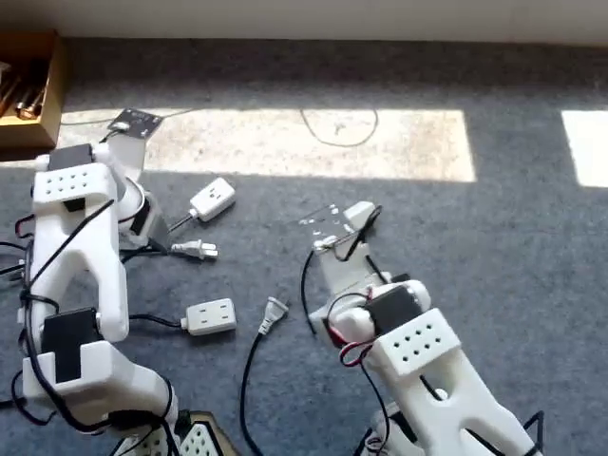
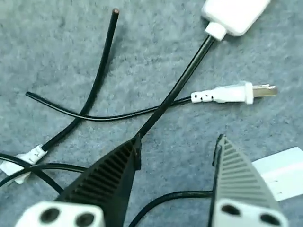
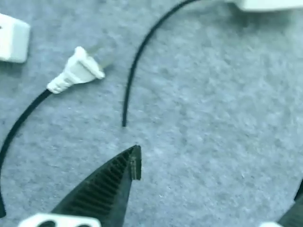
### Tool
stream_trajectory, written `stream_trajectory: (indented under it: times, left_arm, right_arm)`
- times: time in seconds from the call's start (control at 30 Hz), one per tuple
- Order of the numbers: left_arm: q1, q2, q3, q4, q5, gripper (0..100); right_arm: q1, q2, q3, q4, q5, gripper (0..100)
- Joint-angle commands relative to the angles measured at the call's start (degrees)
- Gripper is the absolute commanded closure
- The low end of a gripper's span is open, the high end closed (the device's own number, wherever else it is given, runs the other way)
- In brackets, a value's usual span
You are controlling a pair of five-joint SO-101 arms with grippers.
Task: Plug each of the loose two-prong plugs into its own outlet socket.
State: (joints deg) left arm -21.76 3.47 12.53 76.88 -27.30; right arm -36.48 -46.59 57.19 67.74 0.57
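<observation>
The left plug (image 1: 195,250) lies loose on the grey carpet (image 1: 494,247) toward its left side, prongs bare and turned toward the middle. The far socket (image 1: 212,198) sits just beyond it, nearer the sunlit strip by the carpet's far edge, not touching it. The middle plug (image 1: 273,313) lies tilted near the carpet's front edge with its black cord (image 1: 249,370) curling toward that edge. The near socket (image 1: 211,316) rests just to its left, apart from it. The left gripper (image 2: 177,142) hangs over the carpet close to the left plug, jaws standing apart, with the far socket's cord running up to one fingertip. The right gripper (image 3: 218,179) hangs near the middle plug, its jaws spread wide over carpet.
</observation>
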Motion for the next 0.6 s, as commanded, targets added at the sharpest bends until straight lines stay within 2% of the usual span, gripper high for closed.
stream_trajectory:
  times: [0.0, 0.13, 0.27, 0.37, 0.57]
  left_arm:
    - [-4.0, -2.33, 2.42, -6.59, 2.64, 74]
    - [-6.73, -2.33, 5.23, -12.04, 3.78, 74]
    - [-6.99, -2.33, 6.02, -13.1, 3.78, 74]
    - [-6.99, -2.33, 6.02, -13.1, 3.78, 74]
    - [-6.99, -2.24, 6.02, -12.84, 3.78, 74]
  right_arm:
    - [-9.45, -0.4, -3.03, -4.88, -8.62, 55.8]
    - [-14.81, -0.48, 0.4, -12.44, -24.88, 63.3]
    - [-20.35, -0.48, 7.34, -24.48, -29.89, 63.5]
    - [-24.92, -0.48, 13.23, -33.01, -30.68, 63.5]
    - [-25.54, -0.4, 23.43, -49.01, -40.88, 63.7]
